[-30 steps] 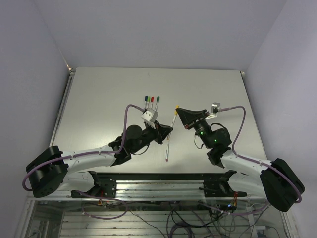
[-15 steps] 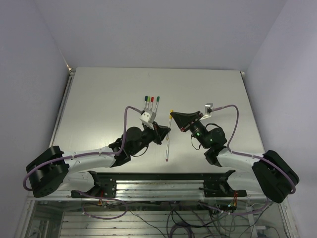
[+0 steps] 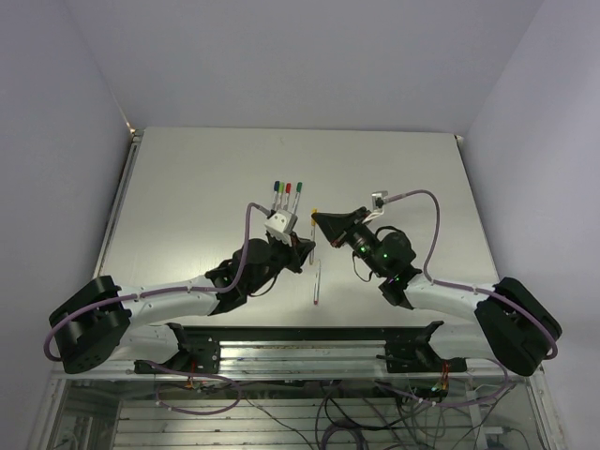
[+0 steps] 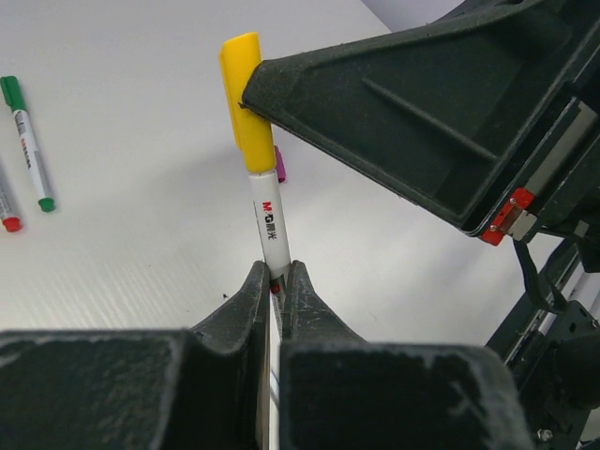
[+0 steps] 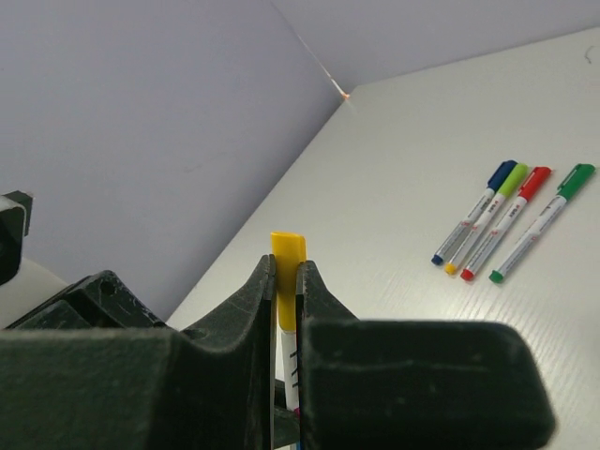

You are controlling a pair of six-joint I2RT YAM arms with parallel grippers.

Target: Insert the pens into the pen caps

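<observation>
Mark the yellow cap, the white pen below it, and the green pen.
yellow cap (image 4: 248, 131): left wrist view, lower half of its side.
pen (image 4: 270, 220): left wrist view, printed white barrel.
green pen (image 5: 541, 223): right wrist view, middle of the barrel.

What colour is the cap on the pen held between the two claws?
The cap on the white pen is yellow; the left wrist view shows it best.
</observation>
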